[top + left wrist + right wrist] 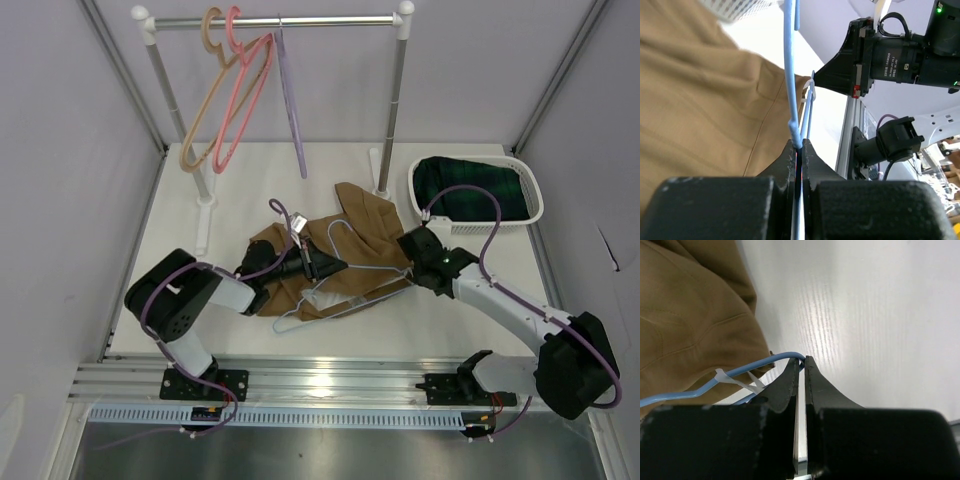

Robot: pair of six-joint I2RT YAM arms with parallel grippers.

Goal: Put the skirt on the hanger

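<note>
Left gripper (799, 147): jaws pressed together, pinching the hanger (789, 60) on its thin pale-blue wire, mid-frame in the top view. Right gripper (801, 362): jaws also pressed together, nipping the hanger's rounded end bend, just right of centre in the top view. A white hanging loop of the skirt is around the wire right beside that bend.

The hanger is held up above the skirt (700, 100), running from lower left toward the right gripper. The skirt is a crumpled tan heap at the centre of the table (865, 315), with one white hanging loop threaded on the hanger's right end.

White basket (530, 195) at upper right holds dark green plaid cloth (470, 195). Rack (300, 20) along the top of the frame carries a tan hanger (200, 120), pink hanger (240, 110) and lavender hanger (292, 110).
</note>
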